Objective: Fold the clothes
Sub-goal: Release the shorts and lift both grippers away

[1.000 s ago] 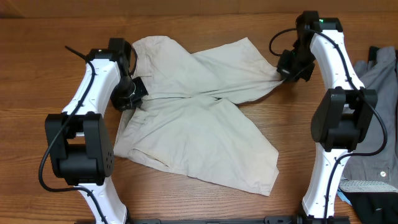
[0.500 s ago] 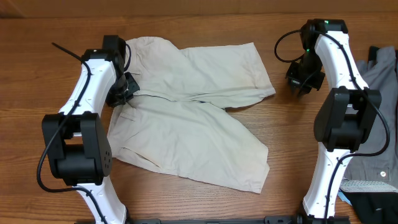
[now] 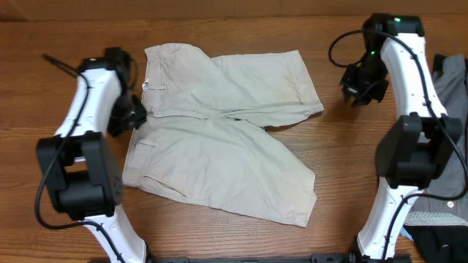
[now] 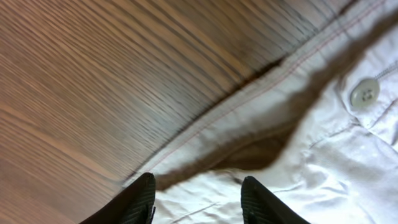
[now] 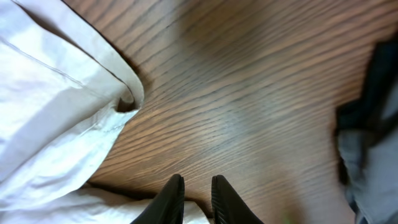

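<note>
Shorts (image 3: 219,146): flat mid-desk (image 3: 292,29), waistband (image 3: 148,80) left, legs right.
Left hand (image 4: 199,196): wide, empty, at waistband edge.
Right hand (image 5: 198,193): narrow, empty, right of far hem (image 3: 311,80).
Handling: I judge light, limp cotton; pinch waistband and hem corners.

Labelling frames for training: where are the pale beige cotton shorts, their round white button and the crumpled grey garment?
Pale beige cotton shorts (image 3: 234,164): overhead view, lower leg's middle.
Round white button (image 4: 365,93): left wrist view, its face.
Crumpled grey garment (image 3: 457,91): overhead view, upper fold.
</note>
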You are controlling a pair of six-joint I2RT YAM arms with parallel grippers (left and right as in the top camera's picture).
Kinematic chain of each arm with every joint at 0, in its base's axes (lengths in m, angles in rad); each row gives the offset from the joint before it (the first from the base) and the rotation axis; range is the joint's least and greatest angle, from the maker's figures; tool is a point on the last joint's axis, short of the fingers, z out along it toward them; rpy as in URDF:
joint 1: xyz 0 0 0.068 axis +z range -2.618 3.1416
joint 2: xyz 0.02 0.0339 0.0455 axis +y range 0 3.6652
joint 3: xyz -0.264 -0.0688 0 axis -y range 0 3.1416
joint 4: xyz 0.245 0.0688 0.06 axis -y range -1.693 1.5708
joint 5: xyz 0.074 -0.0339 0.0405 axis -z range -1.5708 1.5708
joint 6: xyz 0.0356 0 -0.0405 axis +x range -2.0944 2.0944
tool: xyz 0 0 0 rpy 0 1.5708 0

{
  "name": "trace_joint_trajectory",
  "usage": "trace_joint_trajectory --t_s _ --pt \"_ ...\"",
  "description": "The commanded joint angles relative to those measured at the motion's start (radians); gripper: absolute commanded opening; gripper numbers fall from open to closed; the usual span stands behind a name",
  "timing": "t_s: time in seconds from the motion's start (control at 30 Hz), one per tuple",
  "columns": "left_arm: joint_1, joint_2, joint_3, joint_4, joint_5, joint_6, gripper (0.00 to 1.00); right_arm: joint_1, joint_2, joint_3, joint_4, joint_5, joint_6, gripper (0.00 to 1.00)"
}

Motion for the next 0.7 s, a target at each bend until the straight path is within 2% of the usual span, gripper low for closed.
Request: trace_joint_trajectory --t_s 0.0,0.17,0.37,0.53,0.67 --pt "0.038 -0.109 0.045 -0.007 0.129 0.103 0.49 -0.045 -0.108 0.026 0.010 -0.017 0.027 0.19" --pt "0.029 -0.214 0.045 -0.011 0.187 0.166 0.49 -0.089 -0.195 0.025 0.019 -0.016 0.063 0.19" --pt "0.024 -0.278 0.044 -0.079 0.232 0.186 0.49 -0.170 -0.323 -0.032 0.019 -0.018 0.076 0.19" --pt "0.023 -0.280 0.037 -0.141 0.245 0.221 0.49 -0.230 -0.450 -0.162 0.057 -0.042 0.075 0.19" --pt "0.023 -0.293 0.023 -0.151 0.248 0.260 0.48 -0.255 -0.592 -0.350 0.154 -0.063 0.080 0.20"
